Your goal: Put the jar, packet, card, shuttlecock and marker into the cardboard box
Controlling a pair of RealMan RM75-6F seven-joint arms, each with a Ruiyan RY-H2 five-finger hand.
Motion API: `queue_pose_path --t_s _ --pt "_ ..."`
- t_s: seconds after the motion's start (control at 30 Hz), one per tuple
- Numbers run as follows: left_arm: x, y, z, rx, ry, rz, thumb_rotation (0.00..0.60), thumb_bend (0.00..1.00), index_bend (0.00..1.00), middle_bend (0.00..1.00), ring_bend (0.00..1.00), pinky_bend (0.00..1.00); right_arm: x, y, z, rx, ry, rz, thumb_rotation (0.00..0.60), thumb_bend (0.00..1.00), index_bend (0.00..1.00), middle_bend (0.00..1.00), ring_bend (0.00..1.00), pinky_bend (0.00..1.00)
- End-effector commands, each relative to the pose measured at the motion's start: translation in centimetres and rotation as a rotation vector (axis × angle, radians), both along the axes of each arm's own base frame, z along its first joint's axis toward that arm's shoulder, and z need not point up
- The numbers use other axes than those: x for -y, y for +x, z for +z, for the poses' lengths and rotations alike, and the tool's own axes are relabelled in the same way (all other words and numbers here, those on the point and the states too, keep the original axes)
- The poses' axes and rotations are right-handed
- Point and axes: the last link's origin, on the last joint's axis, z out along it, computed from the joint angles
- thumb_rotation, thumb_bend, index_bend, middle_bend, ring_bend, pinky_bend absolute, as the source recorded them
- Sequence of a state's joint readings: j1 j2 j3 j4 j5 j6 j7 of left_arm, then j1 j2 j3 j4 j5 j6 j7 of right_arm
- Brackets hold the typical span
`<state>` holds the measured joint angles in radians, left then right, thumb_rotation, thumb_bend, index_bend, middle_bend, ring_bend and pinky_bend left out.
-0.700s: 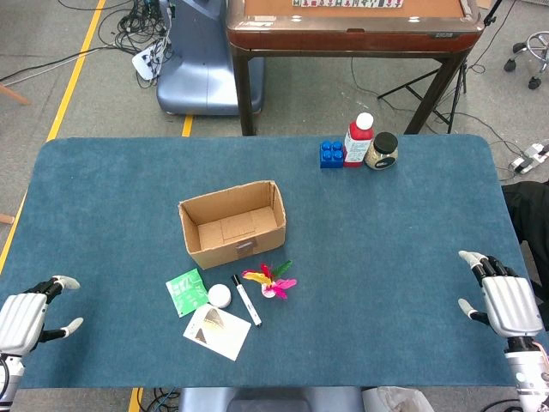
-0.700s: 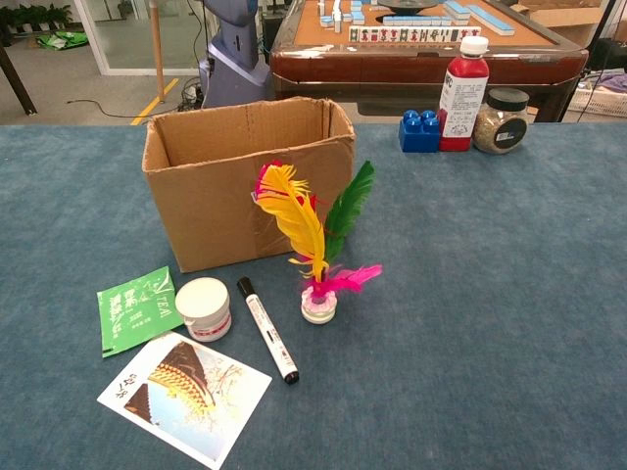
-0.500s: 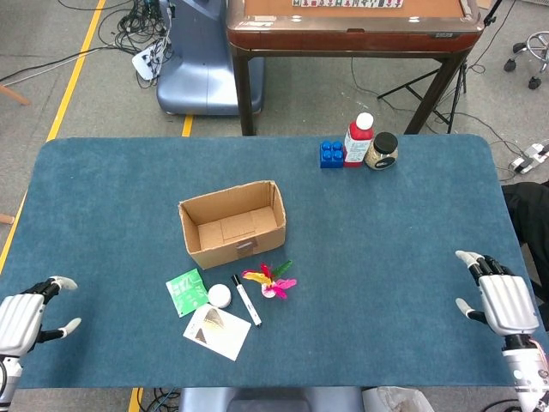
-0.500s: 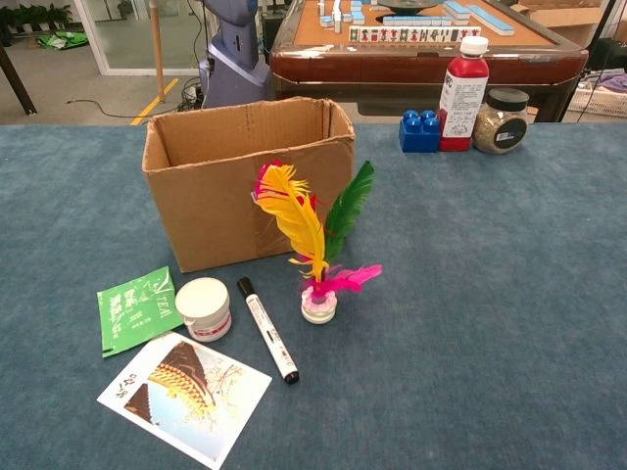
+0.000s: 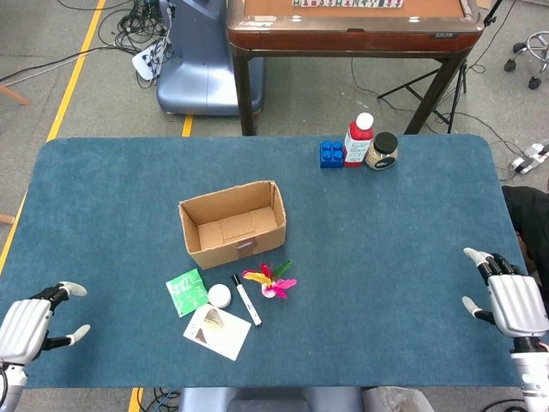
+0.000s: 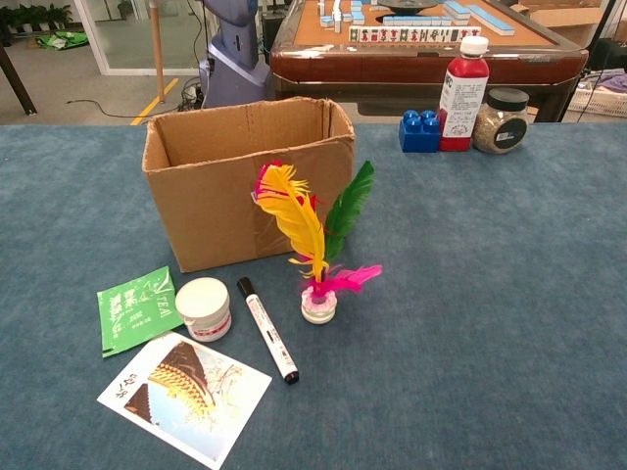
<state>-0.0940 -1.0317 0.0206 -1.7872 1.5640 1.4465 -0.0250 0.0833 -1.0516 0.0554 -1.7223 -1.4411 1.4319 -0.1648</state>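
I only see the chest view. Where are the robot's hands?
Observer: Head view shows the left hand at the table's near left corner, holding nothing.
Operator: And the other one?
Observer: The right hand sits at the near right edge, fingers apart, empty too.
Operator: Is anything in the box yet?
Observer: No, from above the cardboard box is empty inside.

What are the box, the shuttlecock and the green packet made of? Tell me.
Cardboard box: brown corrugated card, matte, raw cut edges. Shuttlecock: dyed feathers, it seems, on a small pale base, perhaps plastic or rubber. Green packet: looks like printed paper or foil; hard to say which.
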Motion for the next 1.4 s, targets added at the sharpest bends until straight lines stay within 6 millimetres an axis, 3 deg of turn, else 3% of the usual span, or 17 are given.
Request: queue_pose_path --t_s 0.03,0.17,0.4,0.53,0.6,0.73,0.8,0.87,0.9,0.97,1.03,1.13,1.23,1.4 --pt "0.1 1.2 -0.5 -0.001 -0.055 -0.030 0.600 0.13 0.32 0.36 0.38 0.55 -0.3 0.2 0.6 0.006 -0.023 0.006 0.600 0.19 0.18 0.27 0.20 0.39" --pt "-0.3 3.0 -1.5 -0.004 -0.120 -0.081 0.600 0.13 0.22 0.37 0.39 0.62 -0.7 0.3 1.4 0.011 -0.043 0.001 0.600 0.19 0.18 0.29 0.21 0.39" --pt "-1.8 5.5 -3.8 -0.021 -0.210 -0.159 0.600 0.13 0.24 0.59 0.57 0.75 -1.4 0.5 2.7 0.005 -0.085 -0.005 0.600 0.19 0.20 0.32 0.24 0.39" --pt "-2.8 6.7 -5.0 -0.037 -0.232 -0.194 0.600 0.13 0.27 0.61 0.60 0.78 -1.9 0.6 3.3 0.007 -0.108 -0.010 0.600 0.19 0.22 0.33 0.24 0.39" --pt "-3.3 7.3 -5.6 -0.043 -0.241 -0.209 0.600 0.13 0.28 0.57 0.56 0.77 -2.2 0.6 3.6 0.009 -0.118 -0.013 0.600 0.19 0.23 0.33 0.25 0.39" --pt "-4.0 8.6 -6.6 -0.024 -0.263 -0.222 0.600 0.13 0.28 0.28 0.44 0.76 -2.5 0.7 4.2 0.015 -0.134 -0.015 0.600 0.19 0.24 0.34 0.25 0.39" --pt "-4.3 9.1 -7.0 -0.032 -0.277 -0.226 0.600 0.13 0.25 0.20 0.44 0.78 -2.7 0.7 4.4 0.017 -0.141 -0.017 0.600 0.19 0.24 0.34 0.25 0.39" --pt "-4.6 9.6 -7.2 -0.053 -0.282 -0.236 0.600 0.13 0.22 0.20 0.49 0.84 -2.8 0.8 4.6 0.019 -0.146 -0.018 0.600 0.19 0.25 0.34 0.25 0.39" --pt "-4.9 9.9 -7.4 -0.073 -0.278 -0.249 0.600 0.13 0.21 0.26 0.54 0.90 -2.8 0.8 4.7 0.021 -0.149 -0.018 0.600 0.19 0.25 0.35 0.26 0.39" --pt "-5.1 10.3 -7.7 -0.100 -0.274 -0.266 0.600 0.13 0.20 0.47 0.69 0.98 -2.9 0.8 4.9 0.023 -0.153 -0.017 0.600 0.19 0.26 0.35 0.26 0.39" --pt "-5.4 10.8 -8.1 -0.112 -0.282 -0.273 0.600 0.13 0.21 0.66 0.80 1.00 -3.0 0.9 5.1 0.026 -0.157 -0.014 0.600 0.19 0.26 0.35 0.26 0.39" --pt "-5.6 11.4 -8.5 -0.127 -0.305 -0.281 0.600 0.13 0.25 0.86 0.90 1.00 -3.2 1.0 5.3 0.028 -0.165 -0.013 0.600 0.19 0.26 0.35 0.26 0.39" --pt "-5.8 12.0 -9.1 -0.143 -0.341 -0.287 0.600 0.13 0.30 0.95 0.96 1.00 -3.4 1.0 5.6 0.030 -0.174 -0.016 0.600 0.19 0.26 0.35 0.26 0.39" --pt "-6.3 13.2 -9.9 -0.173 -0.379 -0.310 0.600 0.13 0.32 1.00 0.99 1.00 -3.7 1.0 6.0 0.023 -0.180 -0.031 0.600 0.19 0.26 0.35 0.26 0.39"
